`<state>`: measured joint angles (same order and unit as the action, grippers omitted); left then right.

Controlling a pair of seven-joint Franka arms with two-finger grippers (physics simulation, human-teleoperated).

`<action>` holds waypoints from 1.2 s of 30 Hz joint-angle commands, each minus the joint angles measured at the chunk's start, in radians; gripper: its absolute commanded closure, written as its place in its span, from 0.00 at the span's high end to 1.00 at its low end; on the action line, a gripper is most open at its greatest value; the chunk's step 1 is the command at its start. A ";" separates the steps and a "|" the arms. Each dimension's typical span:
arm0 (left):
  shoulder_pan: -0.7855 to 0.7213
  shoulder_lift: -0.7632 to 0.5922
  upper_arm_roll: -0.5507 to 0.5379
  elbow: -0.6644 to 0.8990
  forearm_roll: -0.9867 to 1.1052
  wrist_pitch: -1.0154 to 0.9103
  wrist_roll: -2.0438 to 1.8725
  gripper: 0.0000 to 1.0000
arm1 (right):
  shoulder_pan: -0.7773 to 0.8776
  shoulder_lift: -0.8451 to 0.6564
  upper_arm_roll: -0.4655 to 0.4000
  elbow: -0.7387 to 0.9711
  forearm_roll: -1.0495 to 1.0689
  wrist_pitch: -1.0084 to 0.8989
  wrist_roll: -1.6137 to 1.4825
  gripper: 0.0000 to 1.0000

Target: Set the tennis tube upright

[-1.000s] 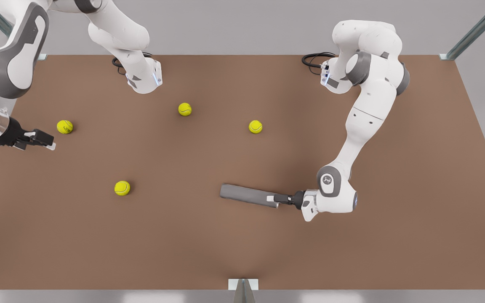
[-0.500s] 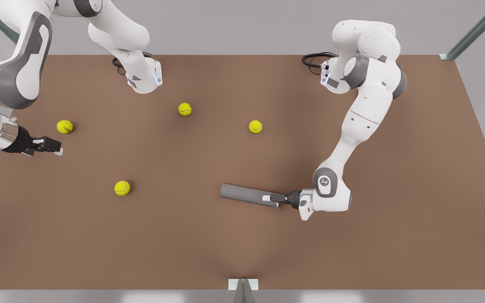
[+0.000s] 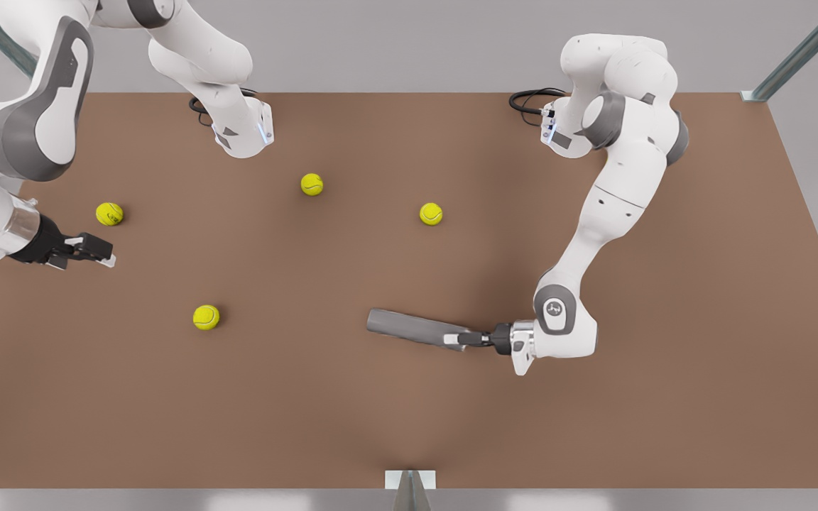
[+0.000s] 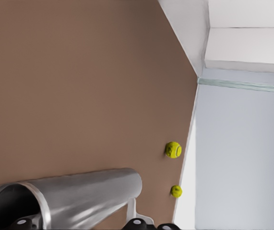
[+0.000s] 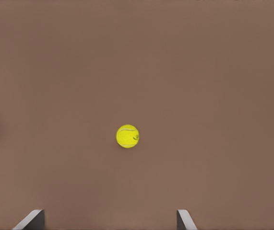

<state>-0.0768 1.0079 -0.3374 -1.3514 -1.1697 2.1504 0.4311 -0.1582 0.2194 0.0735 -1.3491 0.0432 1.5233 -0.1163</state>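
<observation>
Your left gripper [image 3: 462, 338] clenches the tennis tube [image 3: 412, 328], a grey, metallic, dark-mouthed cylinder lying lower centre; your right gripper [image 3: 100, 252] waits released.

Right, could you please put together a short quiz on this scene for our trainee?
1. True or false: the grey metallic tennis tube stands upright on the brown table.
2. How many small yellow-green tennis balls lie on the table in the front view? A) two B) four C) six
3. Fill in: the ___ tool grips the tube's end, while the other hangs open above the table.

Key: 1 false, it lies on its side. 2 B. 3 left: the left tool is on the tube, and the right tool is open.
</observation>
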 commanded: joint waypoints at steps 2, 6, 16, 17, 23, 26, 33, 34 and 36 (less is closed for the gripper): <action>0.000 -0.002 0.000 0.000 -0.044 -0.001 0.000 0.68 | -0.001 0.000 0.005 0.001 0.004 0.011 0.003 1.00; 0.008 -0.008 -0.014 0.000 -0.059 -0.003 -0.002 0.59 | -0.017 0.014 0.012 -0.001 -0.005 0.048 -0.006 1.00; 0.014 -0.015 -0.026 -0.003 -0.065 0.009 -0.014 0.25 | -0.041 0.026 0.002 -0.004 0.001 0.046 -0.005 1.00; 0.012 -0.015 -0.026 -0.003 -0.065 0.011 -0.014 0.23 | -0.044 0.026 0.002 -0.007 0.001 0.046 -0.008 1.00; 0.006 -0.026 -0.026 -0.009 -0.087 0.017 -0.017 0.21 | -0.063 0.028 0.003 -0.016 0.003 0.037 -0.011 1.00; 0.009 -0.028 -0.034 -0.011 -0.088 0.039 -0.021 0.21 | -0.061 0.031 0.003 -0.016 0.006 0.043 -0.011 1.00; 0.026 -0.045 -0.035 -0.012 -0.085 0.020 -0.098 0.21 | -0.055 0.031 0.003 -0.021 0.003 0.046 -0.009 1.00; 0.032 -0.061 -0.034 -0.012 -0.084 0.006 -0.123 0.21 | -0.055 0.031 0.003 -0.024 -0.002 0.048 -0.009 1.00; 0.035 -0.069 -0.035 -0.011 -0.077 0.005 -0.156 0.21 | -0.054 0.031 0.003 -0.027 0.000 0.046 -0.009 1.00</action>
<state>-0.0414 0.9262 -0.3713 -1.3636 -1.2056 2.1548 0.2591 -0.2112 0.2501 0.0767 -1.3759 0.0415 1.5693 -0.1266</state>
